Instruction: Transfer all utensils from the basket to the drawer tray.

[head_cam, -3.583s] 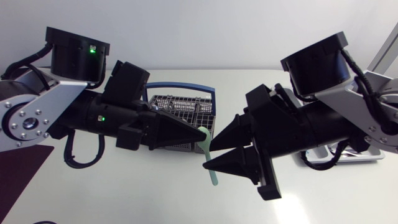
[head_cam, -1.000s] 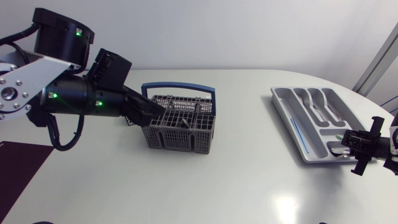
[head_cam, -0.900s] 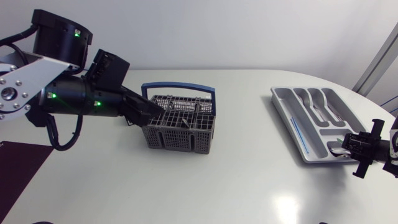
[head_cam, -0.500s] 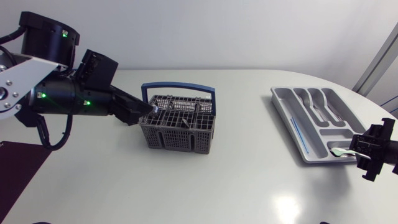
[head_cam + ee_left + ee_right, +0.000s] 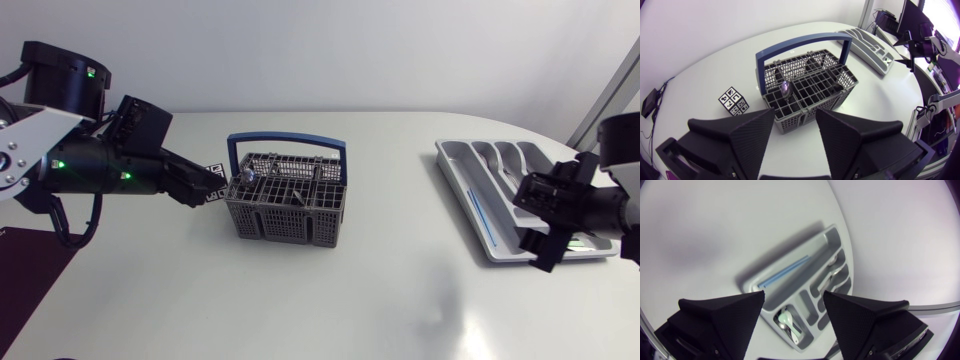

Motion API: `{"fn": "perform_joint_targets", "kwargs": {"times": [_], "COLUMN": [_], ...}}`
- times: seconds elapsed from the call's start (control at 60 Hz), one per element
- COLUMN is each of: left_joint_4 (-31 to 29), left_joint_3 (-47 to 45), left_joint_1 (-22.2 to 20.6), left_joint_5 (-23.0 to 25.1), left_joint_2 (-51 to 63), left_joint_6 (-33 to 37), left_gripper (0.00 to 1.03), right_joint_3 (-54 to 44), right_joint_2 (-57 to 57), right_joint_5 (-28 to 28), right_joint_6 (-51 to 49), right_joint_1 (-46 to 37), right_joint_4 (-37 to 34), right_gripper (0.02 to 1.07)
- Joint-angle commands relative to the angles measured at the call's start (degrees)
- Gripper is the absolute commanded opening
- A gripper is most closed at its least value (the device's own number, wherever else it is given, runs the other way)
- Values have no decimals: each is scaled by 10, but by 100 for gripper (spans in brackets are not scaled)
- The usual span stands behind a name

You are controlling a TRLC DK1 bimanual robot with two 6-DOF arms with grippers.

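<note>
A metal spoon (image 5: 785, 90) stands nearly upright in the grey wire basket (image 5: 290, 215), bowl uppermost and handle down inside the end compartment nearest the left claw (image 5: 795, 120). Its long axis leans only slightly off vertical. The left claw sits just outside that end of the basket, at about rim height. Its two fingers are spread wide with nothing between them, so the spoon is a little way ahead of the fingertips and apart from them. Other dark pieces lie deeper in the basket, too indistinct to name. The basket's blue handle (image 5: 288, 140) arches upright over it, and a black-and-white marker tag (image 5: 733, 100) lies flat on the counter (image 5: 380, 290) beside the basket, near the left claw. Well apart, on the counter's right side, lies the grey drawer tray (image 5: 450, 160), its length slanting from far left to near right in the head view. A thin blue stick (image 5: 785, 273) lies lengthwise in the narrow outer compartment. Metal cutlery (image 5: 834, 272) fills the middle ones, and a pale green spoon (image 5: 787, 321) rests in the end compartment. The right claw (image 5: 793, 300) hangs over that near end of the tray, fingers wide apart and gripping nothing, with the green spoon below and between them.
</note>
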Motion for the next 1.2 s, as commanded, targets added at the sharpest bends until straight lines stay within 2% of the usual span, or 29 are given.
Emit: {"fn": "perform_joint_targets", "kwargs": {"times": [0.0,0.2,0.467,0.65,0.817,1.183], "left_joint_4": [9,31,42,64,94,114], "left_joint_3": [-23,-36,-33,-27,-23,21], "left_joint_1": [15,36,54,66,80,68], "left_joint_5": [0,2,24,27,27,23], "left_joint_2": [3,42,87,120,152,234], "left_joint_6": [17,31,60,63,64,63], "left_gripper": [58,58,58,58,58,58], "right_joint_3": [35,98,192,239,254,304], "right_joint_2": [6,68,157,204,228,287], "right_joint_5": [19,44,44,44,43,18], "right_joint_6": [117,289,436,485,489,519], "right_joint_1": [75,240,382,427,448,490], "right_joint_4": [-36,-72,-96,-97,-88,-78], "right_gripper": [88,88,88,88,88,88]}}
